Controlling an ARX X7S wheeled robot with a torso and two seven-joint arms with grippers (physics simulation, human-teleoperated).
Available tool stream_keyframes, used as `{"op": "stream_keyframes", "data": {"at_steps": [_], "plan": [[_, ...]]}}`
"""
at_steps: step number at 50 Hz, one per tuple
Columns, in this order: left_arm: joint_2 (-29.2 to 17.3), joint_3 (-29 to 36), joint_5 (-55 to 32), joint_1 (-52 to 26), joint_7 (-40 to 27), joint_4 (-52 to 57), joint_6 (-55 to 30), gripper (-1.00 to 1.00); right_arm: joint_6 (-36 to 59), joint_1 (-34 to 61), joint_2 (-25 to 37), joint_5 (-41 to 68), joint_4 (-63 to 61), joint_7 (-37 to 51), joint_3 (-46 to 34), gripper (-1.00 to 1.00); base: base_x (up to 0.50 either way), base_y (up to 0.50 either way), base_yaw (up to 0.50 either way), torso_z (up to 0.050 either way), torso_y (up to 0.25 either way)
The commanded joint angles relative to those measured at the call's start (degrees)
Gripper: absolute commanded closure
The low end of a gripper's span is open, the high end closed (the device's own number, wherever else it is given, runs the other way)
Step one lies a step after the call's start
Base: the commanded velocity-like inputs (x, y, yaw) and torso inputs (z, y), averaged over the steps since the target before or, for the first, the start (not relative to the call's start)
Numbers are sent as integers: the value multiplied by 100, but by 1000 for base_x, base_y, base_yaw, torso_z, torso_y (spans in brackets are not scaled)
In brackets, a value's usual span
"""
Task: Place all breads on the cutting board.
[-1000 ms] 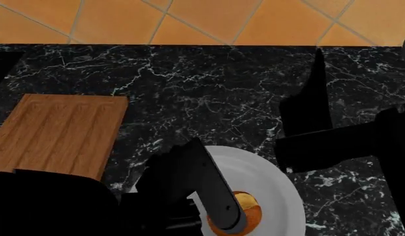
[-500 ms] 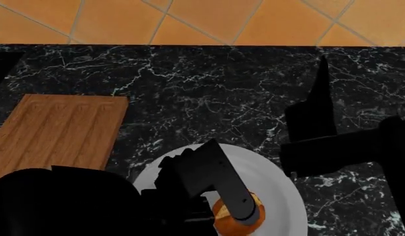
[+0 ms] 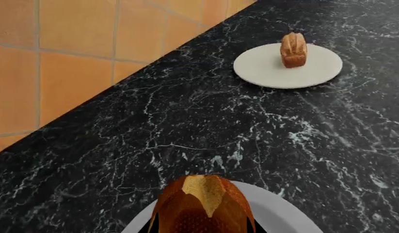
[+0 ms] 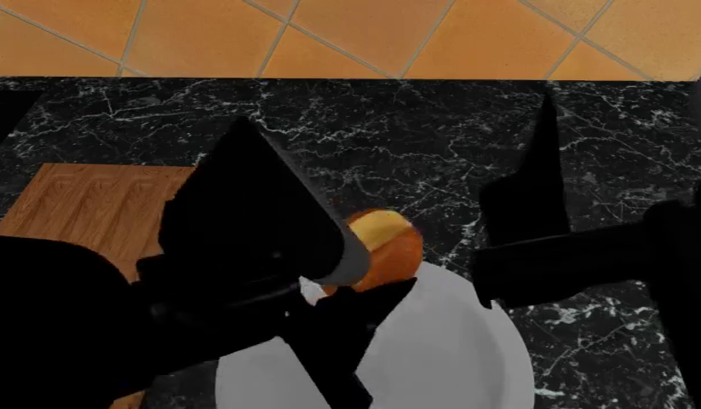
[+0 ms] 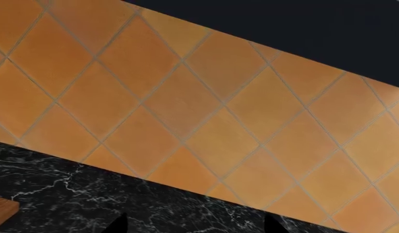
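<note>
Golden-brown roll (image 3: 204, 206), yellowish split top, in my fingers; white plates (image 3: 288, 66); black white-veined marble counter (image 3: 206, 126); orange tiles (image 5: 186, 97); brown grooved board (image 4: 89, 209).

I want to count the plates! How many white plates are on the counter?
2. One white plate lies under the left gripper's roll; the far plate holds the other roll. More may be hidden.

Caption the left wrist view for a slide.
Round roll in the left end effector above a white plate; a second roll waits on a far plate.
</note>
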Motion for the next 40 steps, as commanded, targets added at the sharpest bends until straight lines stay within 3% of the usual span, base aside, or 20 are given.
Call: {"op": "stream_keyframes", "data": {"at_steps": [1, 10, 15, 24, 29, 40], "plan": [[-642, -1533, -960, -335, -983, 608, -325, 100, -56, 278, -206, 33, 120, 17, -84, -100, 0, 0, 0, 0, 0], [-1535, -1318, 522, -631, -324, -711, 231, 100, -125, 516, -228, 180, 134, 172, -284, -100, 0, 0, 0, 0, 0], [-1996, -1773, 200, -250, -749, -497, 4, 100, -149, 449, -191, 153, 119, 123, -243, -100, 0, 0, 0, 0, 0], [-2755, -2867, -1523, 1676, -2247, 1131, -402, 100, -168, 189, -224, -116, 59, -124, -54, -100, 0, 0, 0, 0, 0], [-3056, -3316, -2110, 2515, -2646, 1587, -271, 100, -174, 5, -255, -288, 20, -267, 44, -100, 0, 0, 0, 0, 0], [-3398, -3774, -1264, 3474, -1788, 1400, 147, 100, -214, -130, -268, -411, -28, -379, 108, -100, 0, 0, 0, 0, 0]]}}
